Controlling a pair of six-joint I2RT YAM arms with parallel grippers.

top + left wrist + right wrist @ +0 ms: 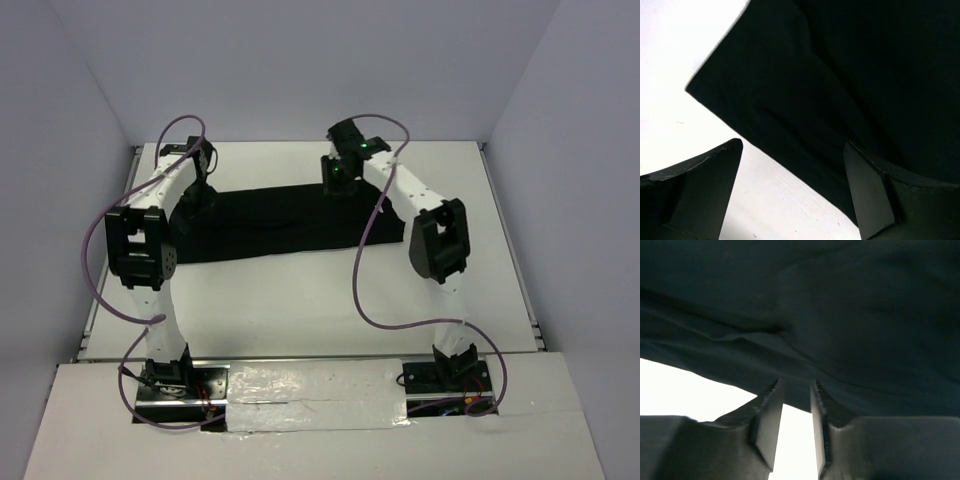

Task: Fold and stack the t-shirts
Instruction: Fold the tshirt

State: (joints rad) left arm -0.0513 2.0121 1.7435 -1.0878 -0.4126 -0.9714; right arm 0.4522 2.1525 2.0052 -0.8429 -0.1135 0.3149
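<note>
While the plain black soft-cloth short-sleeved t-shirt (280,225) lies flat across the upper middle of the white table (300,310), its long axis runs left to right in the top view. Both arms reach over it, short of its upper edge.

The left gripper (197,195) hovers over the shirt's left end. The right gripper (338,178) hovers above the cloth, right of centre. Each arm is therefore nearest its own end of the shirt, and the cloth spreads beneath both hands.

In the left wrist view the fingers (700,190) stand wide apart. The cloth's diagonal border passes between them: one finger is over bare table at lower left, and the other is against black fabric at lower right. Nothing is pinched there.

In the right wrist view the fingers (767,425) are drawn close, with only a narrow slit left. The hem dips in at their tips, but I cannot tell whether it is truly clamped.

My reading is that the coming fold will draw a long edge across the short axis. For that, the left hand must first close on its corner, or the edge would probably come over skewed.
</note>
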